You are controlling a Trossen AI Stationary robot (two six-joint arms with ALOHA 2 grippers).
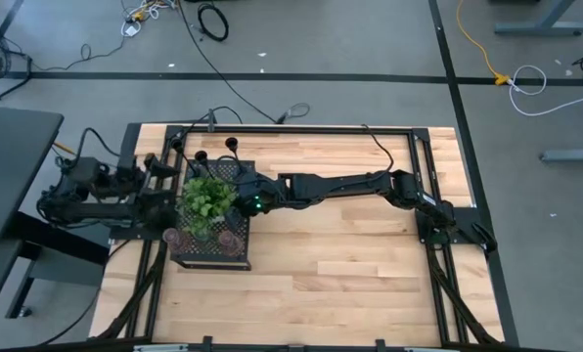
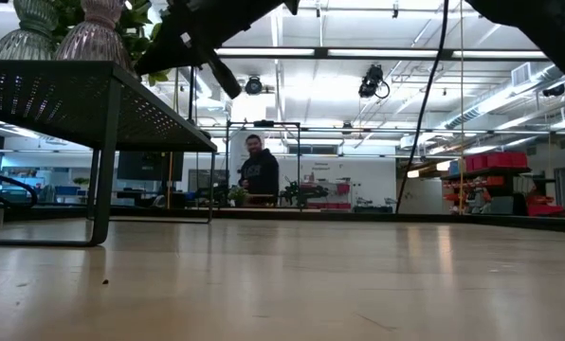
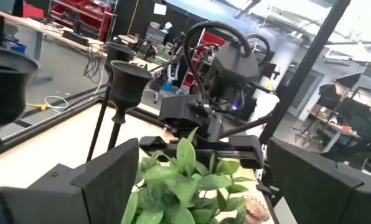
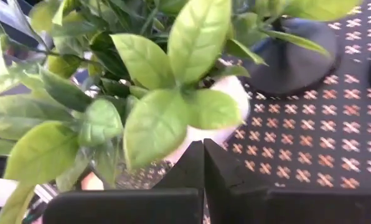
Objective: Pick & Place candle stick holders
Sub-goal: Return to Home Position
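Over at the table's (image 1: 350, 274) left edge, my left gripper (image 3: 202, 152) waits on its folded arm, pointing at the stand, fingers spread wide with nothing between them. I judge it close to home, so it needs little from me.

Next along is the black perforated stand (image 2: 121, 95), and every holder I can find is on top of it. The black candle stick holders (image 1: 231, 145) stand upright along the far edge. The glass candle stick holders (image 2: 98, 26) sit at the edge nearest the low camera, and the plant (image 1: 208, 198) fills the middle.

Just right of the plant hangs my right gripper (image 4: 203, 152), fingers pressed together on nothing. Leaves crowd its camera, the white pot (image 4: 232, 102) is just ahead of the tips, and a round black holder base (image 4: 297, 56) is beside that.

That arm is stretched across the table from its mount on the right, so it has the real travel to do. I would lift first, straight up until the tips are above the leaves, and only then draw back rightward. Pulling back low risks dragging foliage and tipping the pot, or swinging the wrist into the thin black stems. The open wood right of the stand is where I'd fold the arm in.

A person (image 2: 259, 170) stands far back in the room, well apart from the rig.
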